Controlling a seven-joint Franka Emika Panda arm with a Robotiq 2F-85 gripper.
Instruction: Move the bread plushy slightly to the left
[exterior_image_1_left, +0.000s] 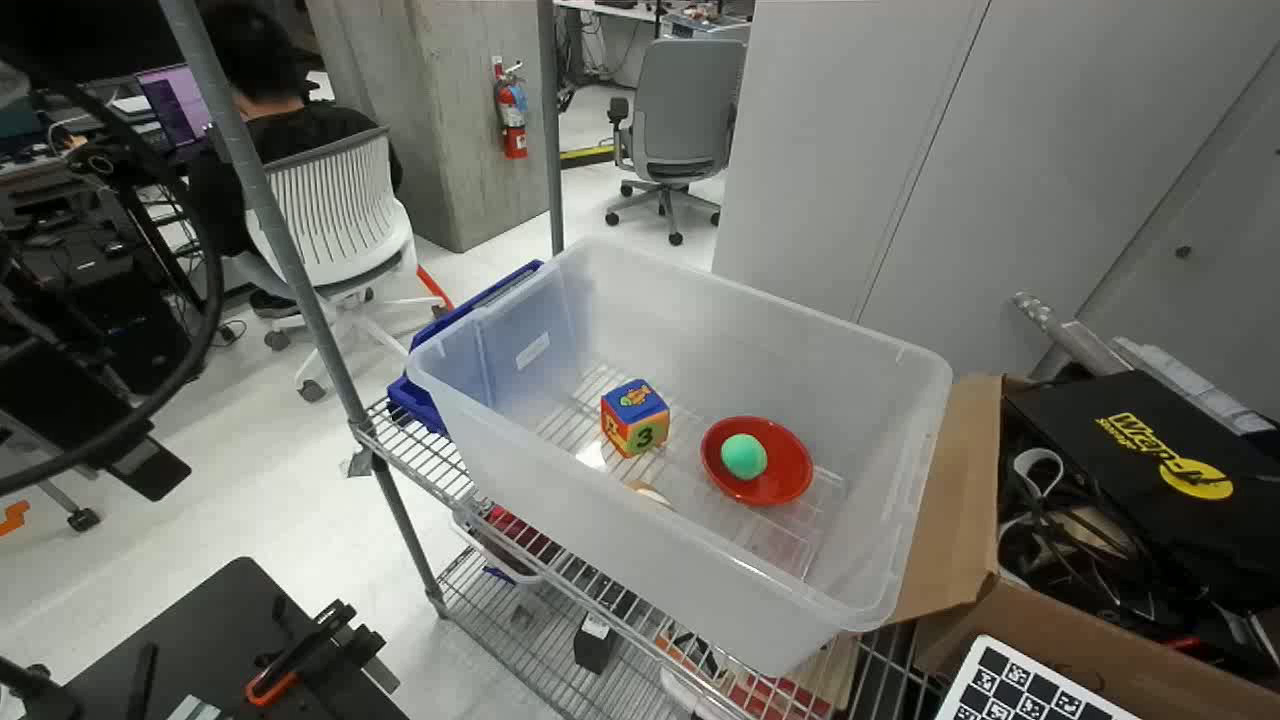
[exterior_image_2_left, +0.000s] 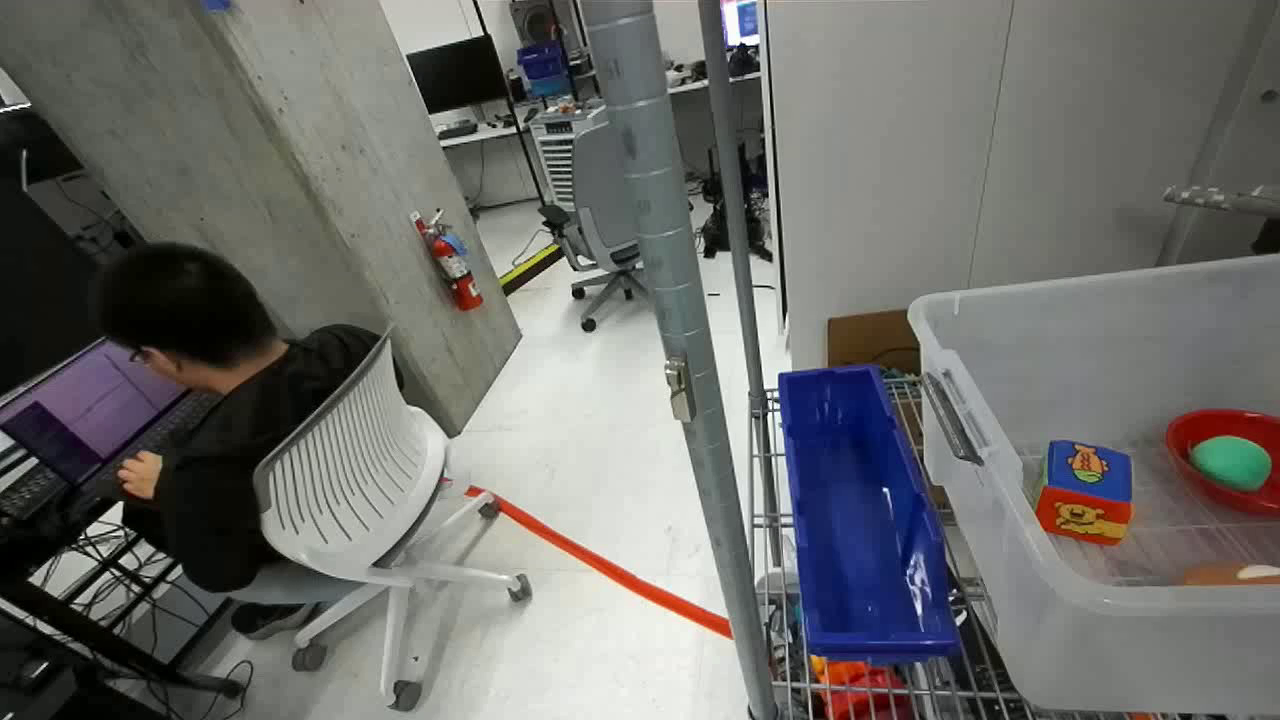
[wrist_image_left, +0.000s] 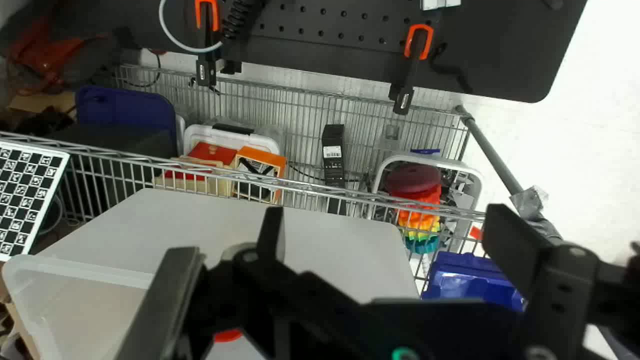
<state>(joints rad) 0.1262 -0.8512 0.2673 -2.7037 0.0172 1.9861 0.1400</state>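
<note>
The bread plushy (exterior_image_1_left: 650, 492) is a small tan and white soft toy on the floor of the clear plastic bin (exterior_image_1_left: 620, 545). The bin's near wall hides part of it in both exterior views; only a tan strip of the plushy (exterior_image_2_left: 1222, 574) shows above the rim. A yellow, blue and red cube (exterior_image_1_left: 635, 418) and a red bowl (exterior_image_1_left: 795, 478) with a green ball (exterior_image_1_left: 743, 456) lie in the bin too. My gripper (wrist_image_left: 390, 230) is wide open with nothing between its fingers. The plushy does not show in the wrist view, where the bin wall (wrist_image_left: 345, 260) lies below the fingers.
A grey shelf pole (exterior_image_2_left: 665, 240) and a blue tray (exterior_image_2_left: 865, 520) stand beside the bin. A cardboard box (exterior_image_1_left: 965, 545) with a black case is on its other side. A black table with clamps (wrist_image_left: 310, 45) stands just beyond the shelf's wire edge.
</note>
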